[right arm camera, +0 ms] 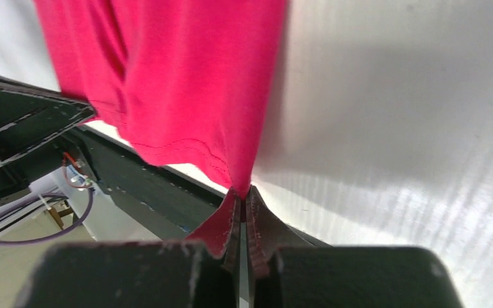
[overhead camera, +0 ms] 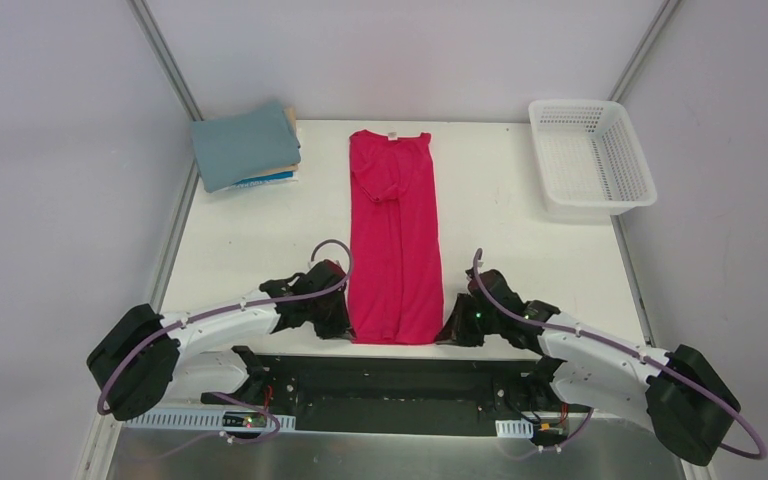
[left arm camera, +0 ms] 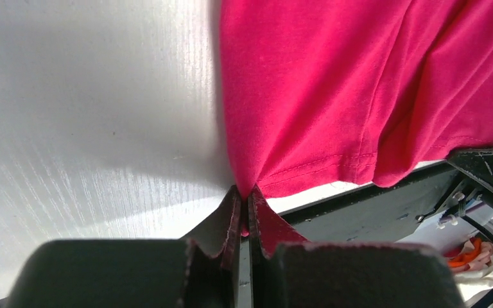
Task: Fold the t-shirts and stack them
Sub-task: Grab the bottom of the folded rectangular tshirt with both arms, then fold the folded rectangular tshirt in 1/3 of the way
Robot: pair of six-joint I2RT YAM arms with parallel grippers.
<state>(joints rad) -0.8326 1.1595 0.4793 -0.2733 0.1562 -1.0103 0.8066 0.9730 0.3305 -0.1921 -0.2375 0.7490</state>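
Crimson-pink t-shirt (neck tag unreadable): hem corners clamped by left gripper and right gripper.

White arm links, black joints, purple cables, black left gripper

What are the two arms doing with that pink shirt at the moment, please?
The robot is partway through folding the crimson-pink t-shirt. It lies on the table, folded lengthwise into a narrow strip with its collar at the far end. The left gripper and right gripper are each shut on a near hem corner. A stack of folded t-shirts sits at the far left and a white basket at the far right.
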